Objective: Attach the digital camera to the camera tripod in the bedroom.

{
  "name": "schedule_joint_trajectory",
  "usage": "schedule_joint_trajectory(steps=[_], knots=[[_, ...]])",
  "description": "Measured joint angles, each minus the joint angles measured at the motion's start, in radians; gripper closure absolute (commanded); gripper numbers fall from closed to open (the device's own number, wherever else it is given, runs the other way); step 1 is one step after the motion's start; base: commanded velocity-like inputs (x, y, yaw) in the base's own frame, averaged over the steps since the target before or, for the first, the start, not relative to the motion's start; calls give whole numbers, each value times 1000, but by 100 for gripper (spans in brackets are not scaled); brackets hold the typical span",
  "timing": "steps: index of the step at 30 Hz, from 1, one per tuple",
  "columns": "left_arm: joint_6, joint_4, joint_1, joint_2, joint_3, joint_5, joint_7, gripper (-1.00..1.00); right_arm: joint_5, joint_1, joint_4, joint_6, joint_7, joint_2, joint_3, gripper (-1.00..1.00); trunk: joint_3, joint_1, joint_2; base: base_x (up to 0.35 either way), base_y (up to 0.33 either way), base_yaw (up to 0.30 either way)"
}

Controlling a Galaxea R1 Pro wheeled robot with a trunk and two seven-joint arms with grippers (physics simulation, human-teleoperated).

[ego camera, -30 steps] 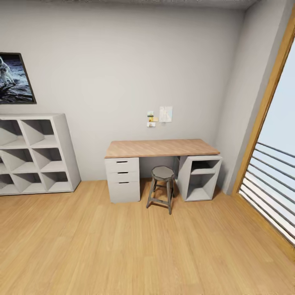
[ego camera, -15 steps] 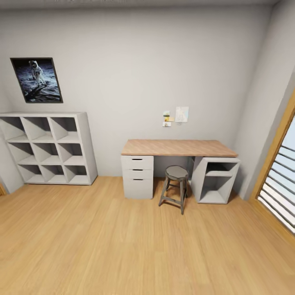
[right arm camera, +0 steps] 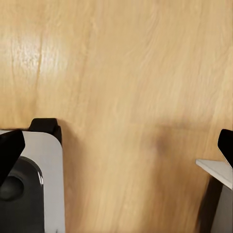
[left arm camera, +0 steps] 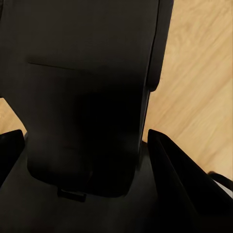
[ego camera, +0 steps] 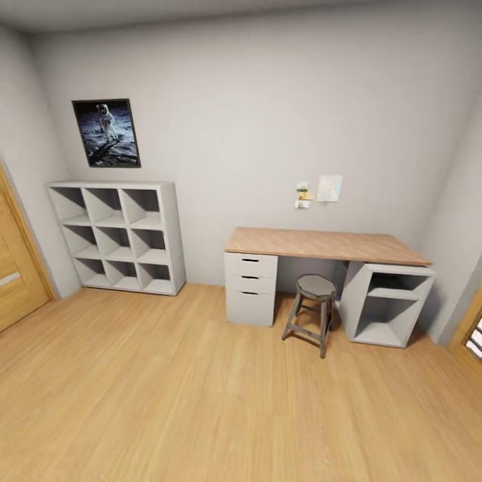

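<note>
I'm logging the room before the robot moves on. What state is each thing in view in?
Desk drawers: all three shut.
Stool: upright, partly tucked under the desk.
Cube shelf: upright, every cube bare.
Door: only an edge in view, shut.
Poster: hanging on the wall.
Left gripper: fingers closed on the digital camera.
Right gripper: fingers apart over the floor, open.

Right gripper [right arm camera: 116, 145] hangs over the plank floor [right arm camera: 126, 73] — black fingertips [right arm camera: 9, 148] spread wide, nothing between them.
</note>
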Motion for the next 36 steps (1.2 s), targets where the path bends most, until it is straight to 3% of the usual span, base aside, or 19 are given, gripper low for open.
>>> schedule_joint_trajectory(steps=[15,19,21,22,36], knots=[[-3,-4,0,12,5,1,2,100,8,0,-2,-1,-19,5,-1,-100,0,0,0,0,0,282],[-3,-4,0,17,6,1,5,100,11,-1,-4,-2,-30,44,1,-100,0,0,0,0,0,299],[-10,-3,0,33,6,3,5,100,19,-1,-4,-3,-24,74,3,-100,0,0,0,0,0,300],[-10,-3,0,35,5,2,5,100,21,-1,-4,-4,-22,76,2,-100,0,0,0,0,0,300],[-12,-3,0,42,6,2,4,100,21,-1,-4,-5,-2,77,3,-100,0,0,0,0,0,300]])
